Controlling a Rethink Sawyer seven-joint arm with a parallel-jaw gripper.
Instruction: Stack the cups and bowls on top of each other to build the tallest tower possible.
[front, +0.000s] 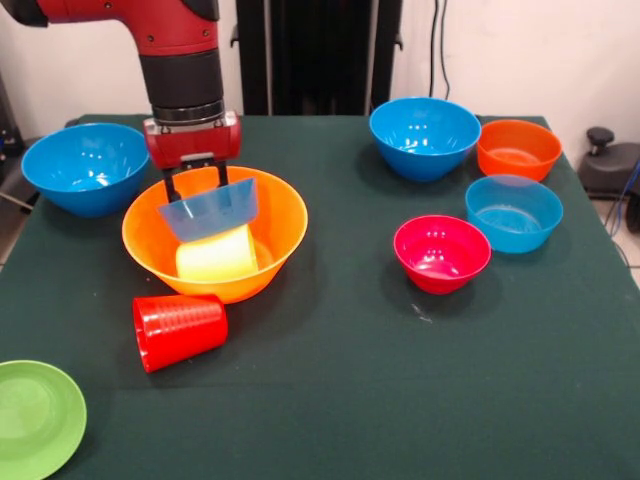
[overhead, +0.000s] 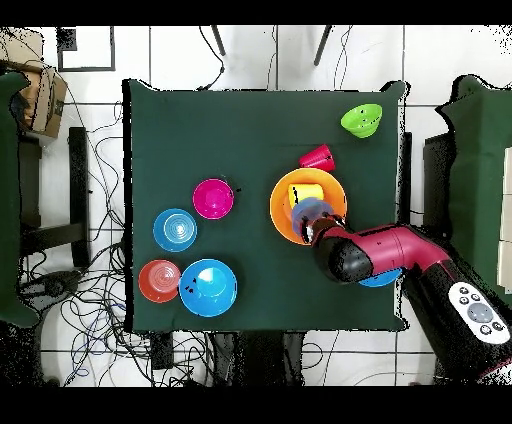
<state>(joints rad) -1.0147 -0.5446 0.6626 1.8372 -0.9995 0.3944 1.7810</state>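
Observation:
The big yellow-orange bowl (front: 285, 225) stands at the table's left and holds the yellow cup (front: 216, 258). My gripper (front: 196, 192) is above this bowl, open at the rim of a pale translucent blue bowl (front: 212, 212). That bowl is tilted just over the yellow cup. The red ribbed cup (front: 178, 330) lies on its side in front of the big bowl. In the overhead view, the big bowl (overhead: 282, 208), the yellow cup (overhead: 299, 192), the pale bowl (overhead: 312, 211) and the red cup (overhead: 317, 157) all show, with the gripper (overhead: 308, 222) over the bowl.
Loose bowls stand around: a deep blue one (front: 85, 168) at far left, a deep blue one (front: 425, 137), an orange one (front: 518, 148), a pale blue one (front: 513, 212) and a pink-red one (front: 442, 252) on the right. A light green one (front: 35, 415) is at the near left corner.

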